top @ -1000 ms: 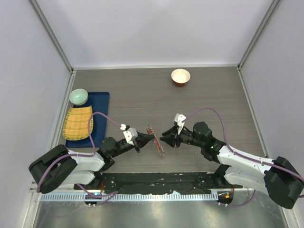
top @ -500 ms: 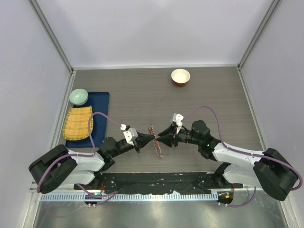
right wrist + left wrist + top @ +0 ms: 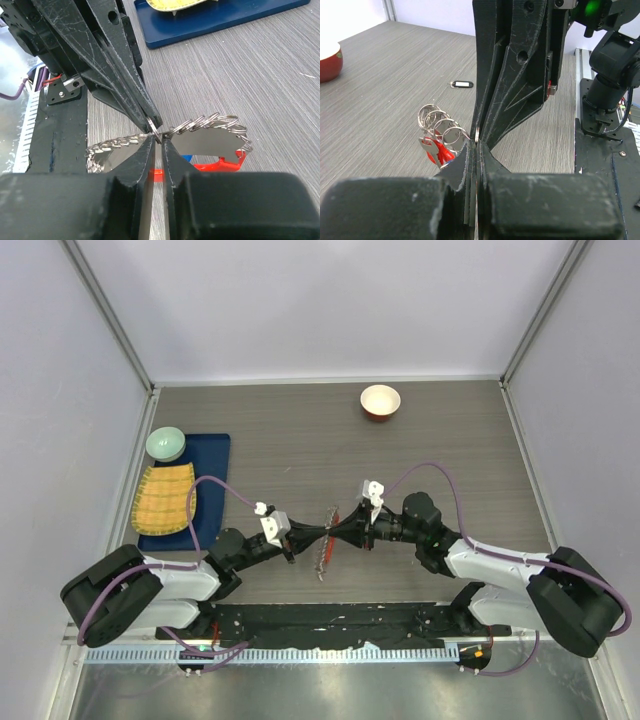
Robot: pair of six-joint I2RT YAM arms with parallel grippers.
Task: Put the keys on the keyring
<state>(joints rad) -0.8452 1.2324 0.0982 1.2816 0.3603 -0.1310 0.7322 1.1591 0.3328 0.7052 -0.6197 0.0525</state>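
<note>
- The right arm [image 3: 480, 560] has stretched further left than a second ago. The right gripper [image 3: 338, 532] has narrowed and come tip to tip with the left gripper [image 3: 318, 533]. The keyring [image 3: 324, 550] has swung to slant the other way.
- Both arms lie low and reach inward over the table [image 3: 450, 460]. The left arm [image 3: 180, 575] is stretched toward the right one.
- The left jaws are pressed together on a silvery ring of the keyring.
- The right jaws stand narrow and pinch the same cluster at their very tips.
- The keyring sits right at the two tips. Its chain [image 3: 112, 146] trails to one side and its rings [image 3: 215, 122] to the other.
- I cannot tell whether it rests on the table.
- A red key [image 3: 439, 150] and a blue key [image 3: 187, 158] hang under the rings.
- The oval tag [image 3: 461, 84] lies apart on the table.
</note>
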